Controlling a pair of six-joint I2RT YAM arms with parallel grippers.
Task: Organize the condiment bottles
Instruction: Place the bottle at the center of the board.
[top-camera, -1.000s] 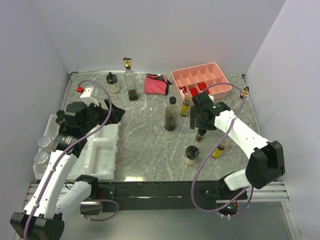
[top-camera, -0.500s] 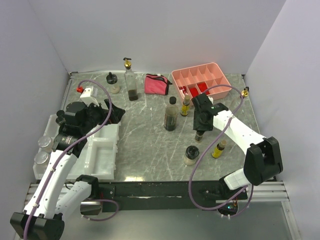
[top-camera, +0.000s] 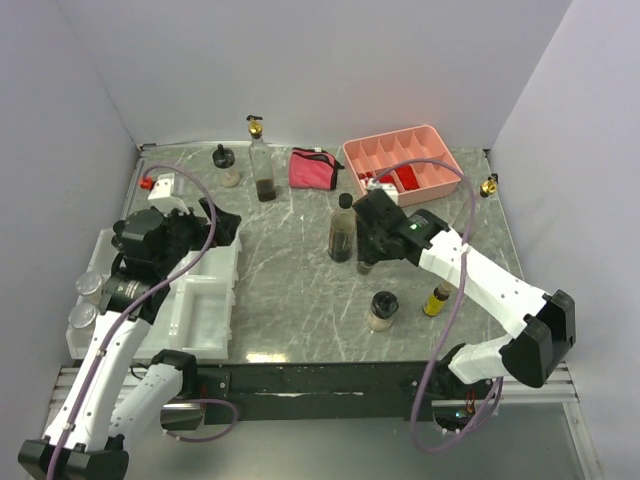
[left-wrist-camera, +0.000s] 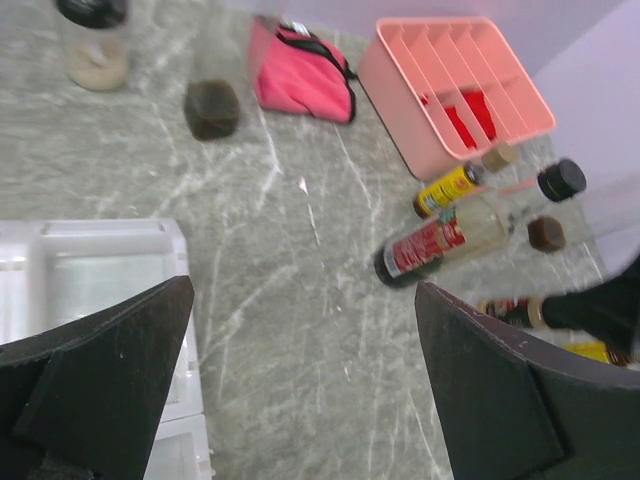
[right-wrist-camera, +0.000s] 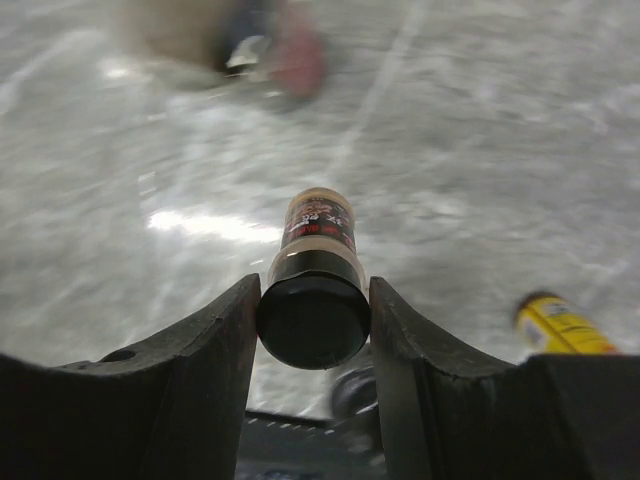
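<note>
My right gripper (top-camera: 368, 248) is shut on a small black-lidded spice bottle (right-wrist-camera: 313, 300) with a red and black label and holds it just right of a dark sauce bottle (top-camera: 341, 232). A black-lidded jar (top-camera: 383, 310) and a small yellow bottle (top-camera: 436, 298) stand nearer the front. A tall gold-topped bottle (top-camera: 262, 165) and a black-topped jar (top-camera: 224, 164) stand at the back left. My left gripper (top-camera: 220, 224) is open and empty above the table beside the white organizer (top-camera: 205, 310); in its wrist view (left-wrist-camera: 310, 380) the fingers (left-wrist-camera: 100, 370) are wide apart.
A pink compartment tray (top-camera: 400, 160) and a pink zip pouch (top-camera: 312, 167) sit at the back. Two lidded jars (top-camera: 88, 286) stand in the white organizer's left part. A tall gold-topped bottle (top-camera: 488, 185) stands by the right wall. A white and red part (top-camera: 160, 183) is fixed to my left arm.
My right gripper has moved left with the spice bottle, from mid-right to beside the dark sauce bottle. My left arm has shifted slightly toward the left and front.
</note>
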